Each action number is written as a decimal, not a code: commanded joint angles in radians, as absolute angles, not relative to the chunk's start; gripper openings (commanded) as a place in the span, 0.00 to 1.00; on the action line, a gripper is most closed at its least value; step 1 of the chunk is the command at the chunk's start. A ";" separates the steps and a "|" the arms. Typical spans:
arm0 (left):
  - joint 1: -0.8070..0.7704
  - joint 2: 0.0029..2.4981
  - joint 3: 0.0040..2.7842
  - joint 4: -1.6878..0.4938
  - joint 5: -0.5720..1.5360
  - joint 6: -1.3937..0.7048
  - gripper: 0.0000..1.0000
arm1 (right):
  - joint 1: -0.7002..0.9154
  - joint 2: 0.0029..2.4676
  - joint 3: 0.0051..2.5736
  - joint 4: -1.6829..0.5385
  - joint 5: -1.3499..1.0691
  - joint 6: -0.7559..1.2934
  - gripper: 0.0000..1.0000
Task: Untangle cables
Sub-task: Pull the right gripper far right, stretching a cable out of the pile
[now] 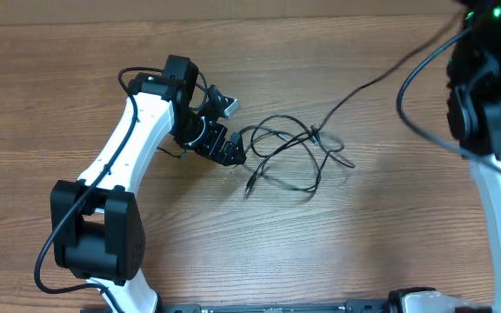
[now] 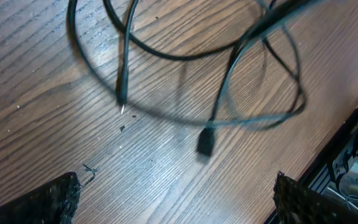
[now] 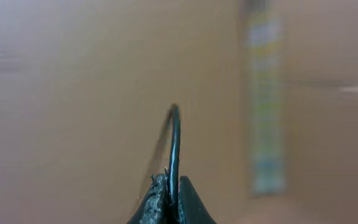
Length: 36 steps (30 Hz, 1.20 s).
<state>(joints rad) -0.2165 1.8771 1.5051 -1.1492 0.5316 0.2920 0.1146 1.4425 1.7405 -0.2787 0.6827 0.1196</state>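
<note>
Several thin black cables (image 1: 290,152) lie in a loose tangle on the wooden table, just right of my left gripper (image 1: 230,153). In the left wrist view the left gripper (image 2: 176,205) is open, its fingers (image 2: 55,200) wide apart over bare wood. A small black plug (image 2: 206,143) and a thin cable tip (image 2: 122,102) lie ahead of it, under crossing loops. One cable (image 1: 381,80) runs from the tangle up to the top right corner. My right gripper (image 3: 170,200) is shut on a cable (image 3: 175,143), which arcs up out of the pinched fingertips.
The left arm (image 1: 124,165) reaches in from the lower left. The right arm (image 1: 490,113) stands along the right edge, with a thicker black wire (image 1: 403,104) looping beside it. The table's edge (image 2: 347,134) shows at the right of the left wrist view.
</note>
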 commanded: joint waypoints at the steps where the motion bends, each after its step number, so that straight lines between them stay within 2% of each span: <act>1: -0.225 1.892 1.506 -1.150 0.551 0.307 1.00 | -0.010 1.482 1.767 -0.249 1.181 -0.087 0.04; 4: -0.226 1.892 1.506 -1.143 0.551 0.307 1.00 | -0.104 1.494 1.767 -0.282 1.207 -0.086 0.04; 7: -0.229 1.892 1.506 -1.131 0.551 0.307 1.00 | -0.143 1.496 1.767 -0.329 1.188 -0.078 0.16; 8: -0.230 1.892 1.506 -1.123 0.551 0.303 1.00 | -0.149 1.496 1.767 -0.348 1.171 -0.078 0.24; 11: -0.230 1.892 1.506 -1.101 0.551 0.271 0.99 | -0.153 1.496 1.767 -0.446 1.056 -0.078 0.61; 14: -0.230 1.892 1.506 -1.088 0.551 0.240 0.99 | -0.153 1.497 1.767 -0.550 0.918 -0.075 0.86; 15: -0.231 1.892 1.506 -1.087 0.552 0.236 0.99 | -0.153 1.499 1.766 -0.587 0.865 -0.050 0.89; 18: -0.234 1.892 1.506 -1.089 0.551 0.235 0.99 | -0.153 1.499 1.766 -0.683 0.723 0.056 0.94; 19: -0.235 1.892 1.506 -1.091 0.550 0.235 1.00 | -0.153 1.499 1.766 -0.742 0.606 0.095 0.94; 25: -0.236 1.892 1.506 -1.076 0.535 0.235 0.99 | -0.153 1.499 1.766 -0.916 0.278 0.173 0.95; 29: -0.236 1.892 1.506 -1.048 0.535 0.235 1.00 | -0.153 1.509 1.766 -1.066 0.132 0.285 0.93; 32: -0.236 1.892 1.506 -1.029 0.508 0.236 0.99 | -0.152 1.535 1.765 -1.178 0.072 0.372 0.88; 35: -0.236 1.892 1.506 -1.029 0.449 0.236 1.00 | -0.152 1.567 1.742 -1.261 0.022 0.443 0.89; 36: -0.236 1.892 1.506 -1.029 0.427 0.236 1.00 | -0.152 1.578 1.727 -1.279 -0.001 0.457 0.93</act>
